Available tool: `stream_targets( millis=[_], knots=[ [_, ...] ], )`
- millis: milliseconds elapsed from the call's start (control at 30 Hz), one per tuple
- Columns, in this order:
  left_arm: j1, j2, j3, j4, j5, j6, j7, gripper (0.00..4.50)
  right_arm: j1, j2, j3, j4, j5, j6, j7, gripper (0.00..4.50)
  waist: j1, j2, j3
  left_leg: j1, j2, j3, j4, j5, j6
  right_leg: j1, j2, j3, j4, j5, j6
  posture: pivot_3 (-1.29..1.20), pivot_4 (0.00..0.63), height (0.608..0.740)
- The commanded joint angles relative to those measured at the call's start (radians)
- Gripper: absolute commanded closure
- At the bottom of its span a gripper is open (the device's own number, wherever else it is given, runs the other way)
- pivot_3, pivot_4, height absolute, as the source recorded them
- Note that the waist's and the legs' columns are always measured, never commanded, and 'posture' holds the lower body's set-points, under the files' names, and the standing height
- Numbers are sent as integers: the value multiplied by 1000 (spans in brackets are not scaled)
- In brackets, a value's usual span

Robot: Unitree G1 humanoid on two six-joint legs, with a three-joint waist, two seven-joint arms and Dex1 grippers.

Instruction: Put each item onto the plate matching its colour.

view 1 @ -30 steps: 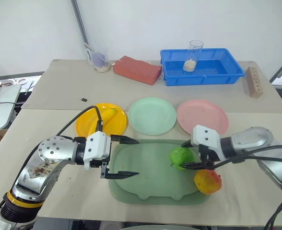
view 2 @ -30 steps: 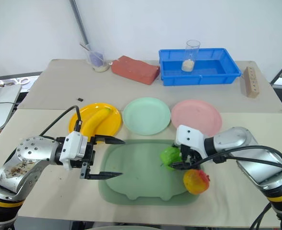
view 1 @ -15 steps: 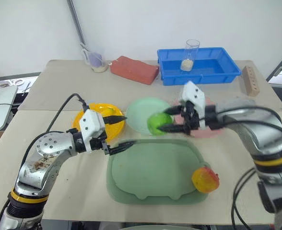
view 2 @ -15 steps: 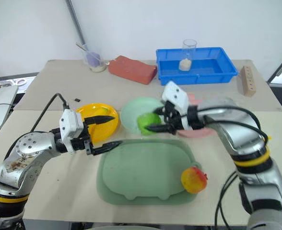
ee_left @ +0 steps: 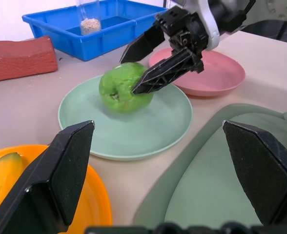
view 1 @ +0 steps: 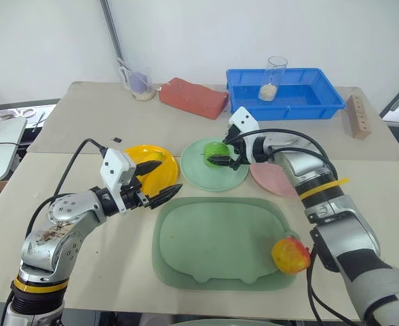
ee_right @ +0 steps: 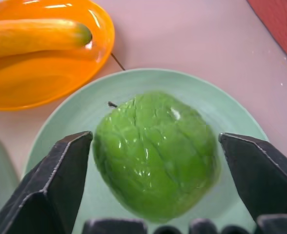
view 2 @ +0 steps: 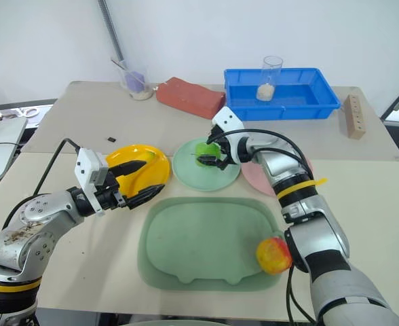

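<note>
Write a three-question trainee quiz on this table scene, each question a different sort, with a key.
1. True or false: the green apple rests on the mint green plate.
2. Which fruit is still off its matching plate?
A. the banana
B. the green apple
C. the red-and-yellow apple
3. Fill in: the right gripper has its fingers spread on either side of the ______.

Key
1. True.
2. C. It sits at the edge of the large green tray, away from the pink plate; the banana lies on the yellow plate.
3. Green apple.
</note>
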Motion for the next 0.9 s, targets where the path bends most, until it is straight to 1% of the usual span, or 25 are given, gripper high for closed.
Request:
stream_targets(
  millis=[33,133,200,267,333,400,433,533,600,700,800,900],
  knots=[
    [7,4,4,-36,0,-20,-5,0,-45,-14,-54,-10,-7,-37,14,51,-1,0,0,0,0,0,0,0,0,0,0,0,0,0,0,0,150,740],
    [7,11,-10,-44,-3,-31,-30,0,-41,-65,-95,-105,21,9,52,51,0,0,0,0,0,0,0,0,0,0,0,0,0,0,0,0,150,740],
    [9,44,-41,-70,-11,-39,-100,0,0,-133,-120,-237,60,54,116,51,2,1,0,-1,0,0,0,0,0,-1,0,0,0,0,0,0,150,740],
    [17,87,-78,-92,-11,-62,-188,0,68,-227,-125,-387,108,113,213,51,5,1,0,-1,0,0,-1,0,0,-1,0,-1,-1,0,0,0,150,740],
    [11,125,-115,-100,-5,-88,-269,0,163,-332,-154,-549,178,159,306,51,10,1,0,0,0,0,-1,0,0,0,-1,-3,-2,0,-1,0,150,740],
    [-9,147,-143,-96,-1,-112,-327,0,268,-435,-211,-701,269,217,381,51,12,1,0,0,0,0,-2,0,0,1,-1,-4,-3,-1,-1,0,150,740],
    [-28,150,-161,-89,0,-125,-357,0,353,-513,-245,-785,302,227,433,51,11,1,0,0,0,0,-1,0,0,1,-2,-4,-3,-1,-2,0,150,740],
    [-66,148,-207,-71,15,-168,-425,0,548,-659,-324,-920,338,193,507,51,12,2,2,-1,0,1,0,0,0,2,-3,-5,-4,-1,-2,0,150,740],
    [-81,147,-237,-67,25,-196,-470,0,656,-707,-380,-964,350,167,525,51,3,1,2,0,0,0,0,0,0,2,-3,-5,-4,-1,-2,0,150,740],
    [-96,148,-269,-68,22,-220,-526,0,778,-768,-454,-1020,388,190,560,51,-10,2,1,1,0,0,0,0,0,7,-3,-5,-4,-2,-2,0,150,740],
    [-89,153,-285,-68,16,-240,-576,0,845,-822,-507,-1069,450,250,585,51,-9,2,2,1,0,-1,0,0,0,9,-3,-5,-4,-2,-2,0,150,740],
    [-74,154,-293,-77,19,-260,-605,0,909,-843,-520,-1092,424,192,590,51,-5,1,2,2,0,-1,0,0,0,9,-3,-6,-5,-2,-2,0,150,740]
  ],
)
